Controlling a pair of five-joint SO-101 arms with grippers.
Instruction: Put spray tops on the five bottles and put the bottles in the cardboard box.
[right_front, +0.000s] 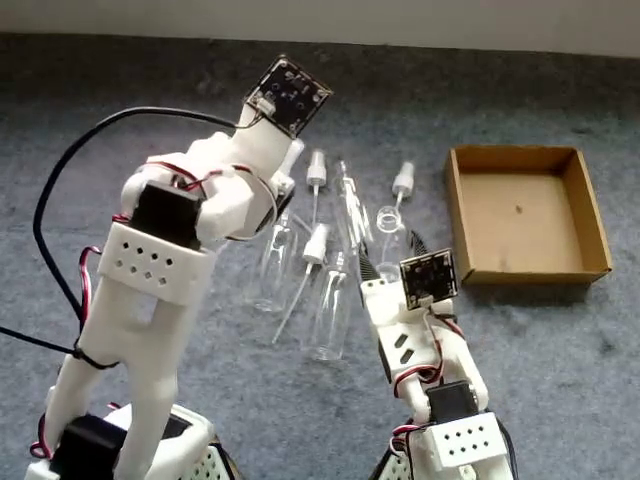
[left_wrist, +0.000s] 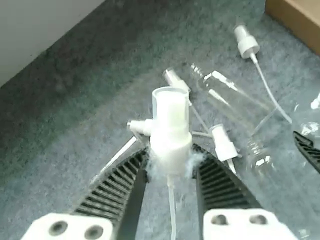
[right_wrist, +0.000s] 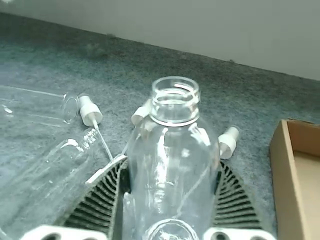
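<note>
My left gripper is shut on a white spray top, held upright with its thin tube hanging down; from above this gripper sits over the far left of the cluster. My right gripper is shut on a clear bottle, which stands upright with an open neck. Three more clear bottles lie on the carpet between the arms. Loose spray tops lie among them. The cardboard box is empty, at the right.
Grey carpet covers the table. The lying bottles and the spray tops' thin tubes crowd the middle. The right gripper's black finger shows at the edge of the left wrist view. A pale wall runs along the far edge.
</note>
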